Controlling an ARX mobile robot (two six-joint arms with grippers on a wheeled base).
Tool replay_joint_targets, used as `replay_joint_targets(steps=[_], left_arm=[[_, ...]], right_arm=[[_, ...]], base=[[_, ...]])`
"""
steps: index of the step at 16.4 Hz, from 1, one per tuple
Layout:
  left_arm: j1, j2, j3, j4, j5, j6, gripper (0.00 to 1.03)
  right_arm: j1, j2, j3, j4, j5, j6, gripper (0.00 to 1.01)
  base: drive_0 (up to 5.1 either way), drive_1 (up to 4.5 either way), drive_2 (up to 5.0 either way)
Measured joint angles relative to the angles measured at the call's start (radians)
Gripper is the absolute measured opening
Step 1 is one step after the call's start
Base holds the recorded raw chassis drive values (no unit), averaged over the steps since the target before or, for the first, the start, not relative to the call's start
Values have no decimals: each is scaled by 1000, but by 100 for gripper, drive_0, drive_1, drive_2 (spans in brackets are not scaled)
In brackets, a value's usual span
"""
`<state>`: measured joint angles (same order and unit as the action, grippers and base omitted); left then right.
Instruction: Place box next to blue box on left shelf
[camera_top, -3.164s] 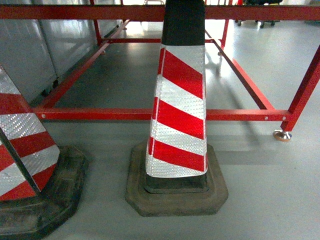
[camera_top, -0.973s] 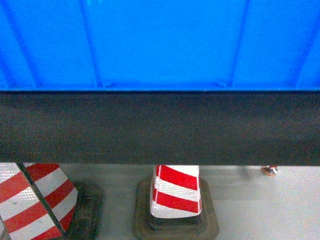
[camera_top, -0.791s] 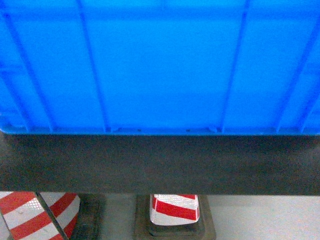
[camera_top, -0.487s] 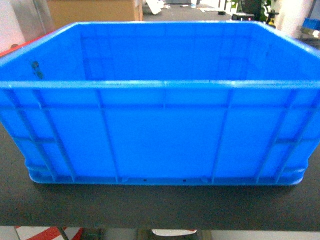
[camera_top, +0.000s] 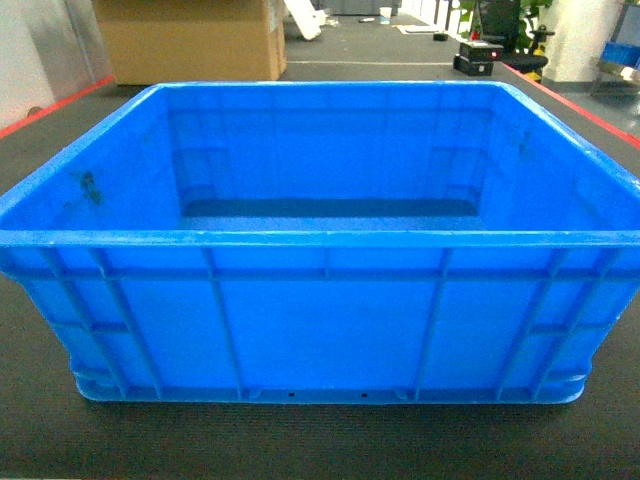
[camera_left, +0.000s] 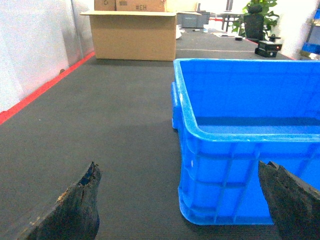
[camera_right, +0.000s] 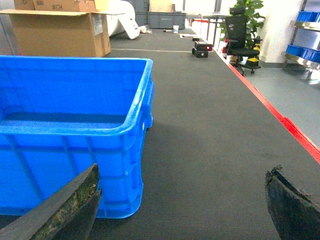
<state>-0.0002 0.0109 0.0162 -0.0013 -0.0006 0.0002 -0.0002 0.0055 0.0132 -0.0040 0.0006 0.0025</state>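
Box (camera_top: 325, 320) now lower, interior exposed

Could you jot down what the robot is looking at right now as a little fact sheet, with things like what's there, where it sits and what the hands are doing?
Main object: large bright-blue plastic crate, ribbed walls, thick rim
Contents: empty
Resting on: dark ribbed mat surface
Left gripper: open, at the crate's left corner, not gripping
Right gripper: open, at the crate's right corner, not gripping
Background: open brown cardboard box, black office chair, potted green plant
Shelf: in view at the far right
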Motion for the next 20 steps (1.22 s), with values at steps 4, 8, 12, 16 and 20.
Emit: replay_joint_targets(steps=[4, 8, 12, 16, 20], left_arm=[[0, 0, 0, -3, 0, 0, 98], [0, 0, 0, -3, 0, 0, 98], [0, 0, 0, -3, 0, 0, 98], [0, 0, 0, -3, 0, 0, 98], [0, 0, 0, -3, 0, 0, 98]], right_arm=[[0, 0, 0, -2, 0, 0, 98], [0, 0, 0, -2, 0, 0, 98], [0, 0, 0, -2, 0, 0, 98], [0, 0, 0, -2, 0, 0, 98], [0, 0, 0, -2, 0, 0, 98]], base=[[0, 0, 0], [0, 0, 0], [0, 0, 0], [0, 0, 0], [0, 0, 0]])
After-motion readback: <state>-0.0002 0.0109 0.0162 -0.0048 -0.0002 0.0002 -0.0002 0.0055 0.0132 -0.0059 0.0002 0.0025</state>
